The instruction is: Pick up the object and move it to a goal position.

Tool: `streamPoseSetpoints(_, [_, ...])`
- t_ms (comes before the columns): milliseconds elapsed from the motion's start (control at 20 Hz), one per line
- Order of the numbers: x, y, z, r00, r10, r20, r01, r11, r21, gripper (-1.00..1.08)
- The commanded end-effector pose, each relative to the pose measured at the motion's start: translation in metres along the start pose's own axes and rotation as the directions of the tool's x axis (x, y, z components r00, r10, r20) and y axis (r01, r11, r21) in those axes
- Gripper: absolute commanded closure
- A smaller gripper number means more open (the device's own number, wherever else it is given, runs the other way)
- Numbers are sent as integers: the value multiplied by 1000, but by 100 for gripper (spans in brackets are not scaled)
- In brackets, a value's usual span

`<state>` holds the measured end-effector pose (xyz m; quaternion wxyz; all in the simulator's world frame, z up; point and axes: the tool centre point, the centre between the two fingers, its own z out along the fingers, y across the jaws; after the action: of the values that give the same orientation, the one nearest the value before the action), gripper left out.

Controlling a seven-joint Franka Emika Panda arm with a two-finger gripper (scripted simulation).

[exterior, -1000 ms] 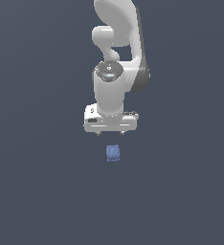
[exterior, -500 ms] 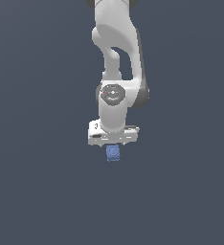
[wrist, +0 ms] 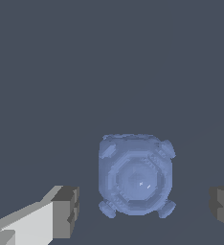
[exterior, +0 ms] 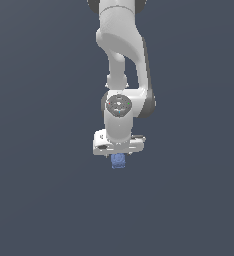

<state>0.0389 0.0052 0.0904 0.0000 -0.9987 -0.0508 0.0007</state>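
Note:
The object point(exterior: 118, 160) is a small blue blocky lump with bumpy corners; in the exterior view it shows just under the white gripper body. In the wrist view the object point(wrist: 136, 175) shows a circular mark on its face and lies between the two fingertips. My gripper point(wrist: 142, 206) is open, with one grey-tipped finger point(wrist: 66, 211) on one side of the object and the other finger point(wrist: 223, 206) on the other side, each with a gap to it. In the exterior view the gripper's fingertips just show below the hand point(exterior: 119, 144).
The white arm point(exterior: 123, 55) rises above the gripper to the top of the exterior view. The surface around is a plain dark grey-blue floor point(exterior: 39, 190). No goal marker shows.
The arm has come down over the object. The gripper, well above it a second ago, now sits around it with the object between the open fingers. The object has not moved.

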Motion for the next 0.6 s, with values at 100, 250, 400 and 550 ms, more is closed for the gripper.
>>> streamPoseSetpoints(100, [0,0,10,1000,0,0,0,1000,0,-92])
streamPoseSetpoints(250, [0,0,25,1000,-1,-1,1,1000,0,-92])
streamPoseSetpoints(400, [-1,0,41,1000,-1,-1,1,1000,0,-92])
streamPoseSetpoints(550, [0,0,49,1000,-1,-1,1,1000,0,-92])
